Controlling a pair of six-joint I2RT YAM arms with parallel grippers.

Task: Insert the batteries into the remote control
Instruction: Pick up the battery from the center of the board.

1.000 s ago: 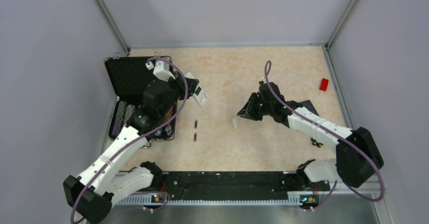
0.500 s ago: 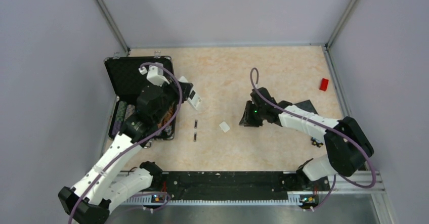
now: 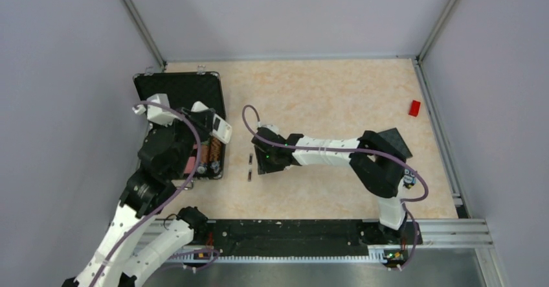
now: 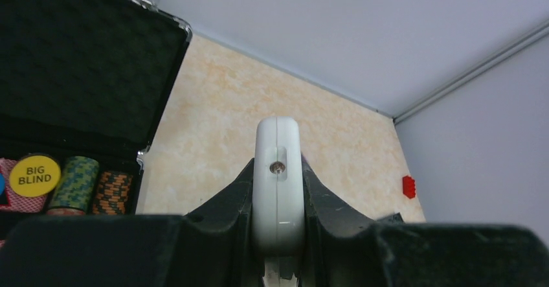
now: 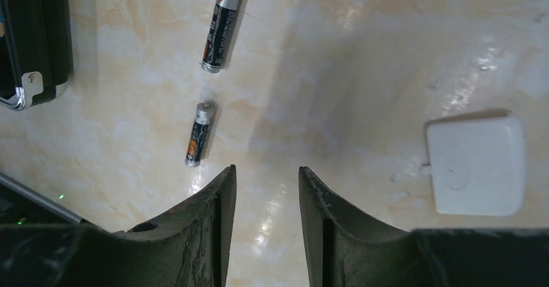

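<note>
– Jaws on the left: what do they hold?
– One remote control (image 4: 278,146), pinched edge-on and upright between them, held above the tabletop (image 3: 324,92).
– And the right jaws?
– Spread, with nothing between them, low over the tabletop.
– Batteries?
– Two batteries (image 5: 200,134), both lying loose on the tabletop. The nearer one is just beyond the right fingertips (image 5: 223,186). The second (image 5: 221,26) lies farther out, roughly in line with the first and not touching it.
– Anything else close by?
– One small white square cover (image 5: 476,165) lies flat on the other side of those jaws, well apart from the batteries.
– Farther out?
– One open black case (image 4: 84,54) holds a yellow "BIG BLIND" chip (image 4: 34,176) and two rows of chips beside it. One red block (image 3: 414,108) sits near the tabletop's far right edge.
</note>
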